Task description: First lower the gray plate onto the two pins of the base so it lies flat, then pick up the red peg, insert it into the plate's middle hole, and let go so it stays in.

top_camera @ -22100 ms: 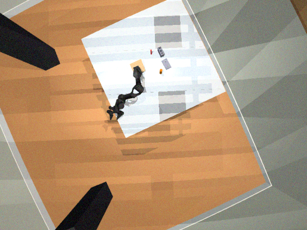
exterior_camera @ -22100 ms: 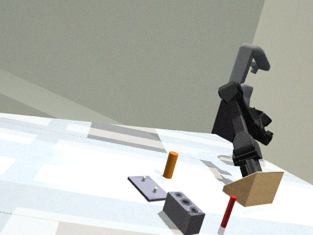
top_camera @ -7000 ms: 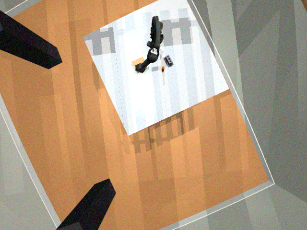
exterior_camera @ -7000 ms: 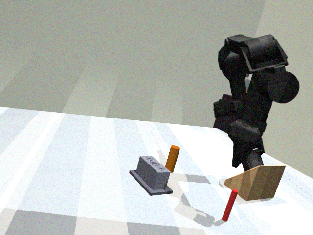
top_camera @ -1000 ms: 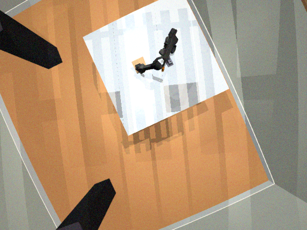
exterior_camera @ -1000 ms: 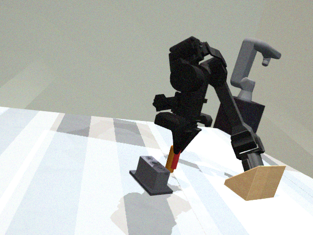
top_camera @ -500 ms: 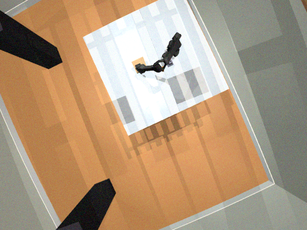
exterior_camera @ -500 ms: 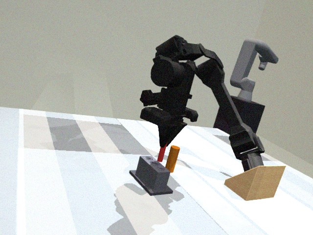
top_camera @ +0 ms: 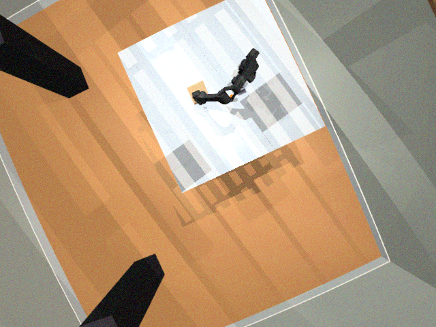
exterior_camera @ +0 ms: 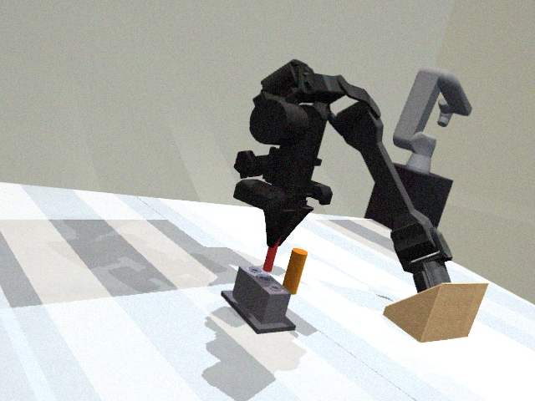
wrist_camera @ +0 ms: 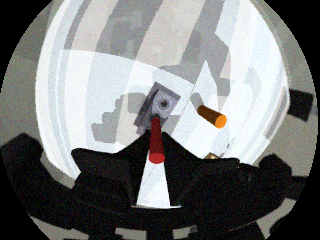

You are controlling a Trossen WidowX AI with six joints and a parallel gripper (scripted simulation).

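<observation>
My gripper (exterior_camera: 275, 244) (wrist_camera: 156, 134) is shut on the red peg (exterior_camera: 269, 260) (wrist_camera: 157, 146), which points down, slightly tilted in the exterior view. The gray plate (exterior_camera: 253, 297) (wrist_camera: 170, 103), a thick block with three holes on top, sits flat on the dark flanged base (exterior_camera: 276, 327). The peg's lower end is close to the plate's top, near the hole row; the wrist view shows it by a hole next to the visible end hole. I cannot tell whether it is exactly over the middle hole or touching. The base's pins are not clearly visible. The arm hides these parts in the top view.
An orange cylinder (top_camera: 231, 95) (exterior_camera: 295, 271) (wrist_camera: 213, 117) stands close beside the plate. A wooden wedge (top_camera: 197, 86) (exterior_camera: 454, 312) is under the arm's foot. A gray arm (exterior_camera: 419, 108) stands on a dark box behind. Strong striped shadows cross the white tabletop (top_camera: 225, 148).
</observation>
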